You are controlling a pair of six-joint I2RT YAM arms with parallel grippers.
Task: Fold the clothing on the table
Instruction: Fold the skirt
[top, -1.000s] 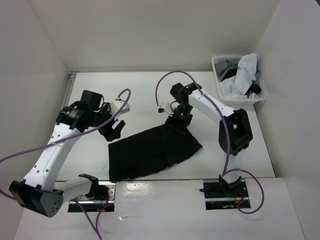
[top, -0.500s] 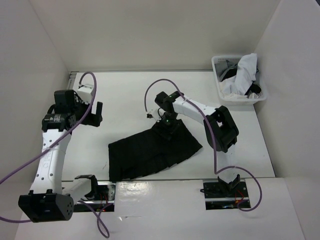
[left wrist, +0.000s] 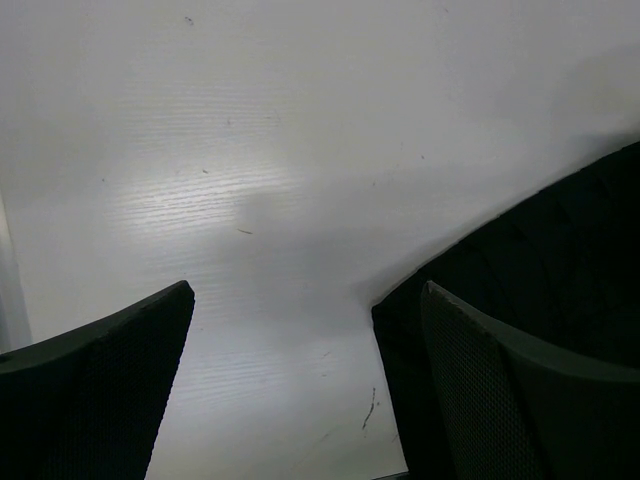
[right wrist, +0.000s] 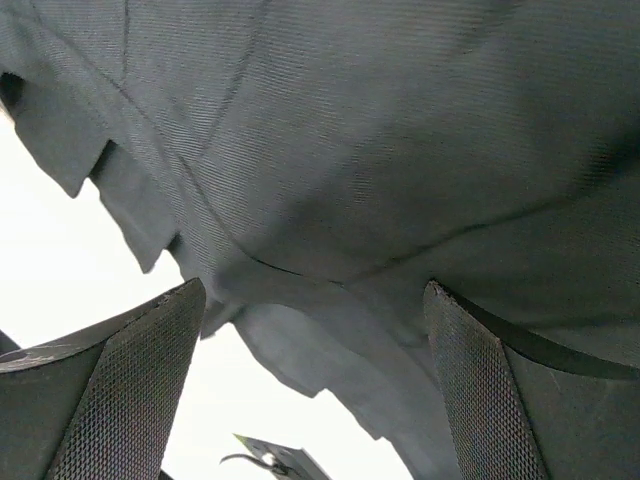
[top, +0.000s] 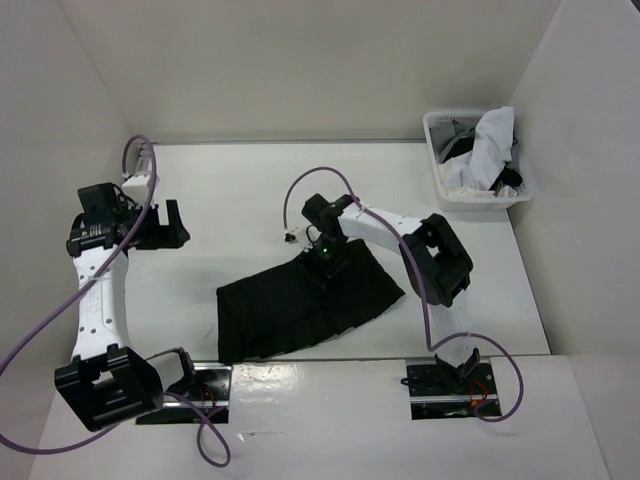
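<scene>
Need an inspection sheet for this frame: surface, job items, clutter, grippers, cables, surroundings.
Surface: table, white and flat, with faint scuffs in the left wrist view.
Job's things: skirt, black, lying flat and askew near the front edge.
Clutter: basket at the far right corner, holding white and grey garments.
Grippers: left gripper open over bare table left of the skirt, holding nothing. Right gripper open, close over the skirt's middle; contact cannot be told.
Cables: purple cables loop off both arms, none lying on the skirt.
Surroundings: white walls on three sides.
</scene>
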